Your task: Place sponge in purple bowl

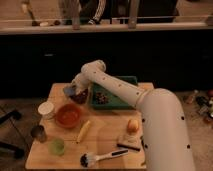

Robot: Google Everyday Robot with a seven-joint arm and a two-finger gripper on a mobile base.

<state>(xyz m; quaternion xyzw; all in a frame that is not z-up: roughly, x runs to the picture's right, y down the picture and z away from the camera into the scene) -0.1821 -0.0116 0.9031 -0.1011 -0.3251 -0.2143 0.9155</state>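
Observation:
My gripper [75, 90] is at the back left of the wooden table, at the end of the white arm that reaches in from the lower right. It is part open, with a small bluish sponge [68, 90] that sticks out to its left. The dark purple bowl [81, 97] sits right under and just right of the gripper, beside the green tray. The sponge hangs at the bowl's left rim, not inside it.
A green tray [114, 93] with dark items stands at the back. An orange bowl [68, 115], a white container [46, 109], a metal cup [38, 133], a green cup [57, 146], a banana [84, 131], a brush [98, 158] and an orange fruit [132, 125] lie on the table [107, 135].

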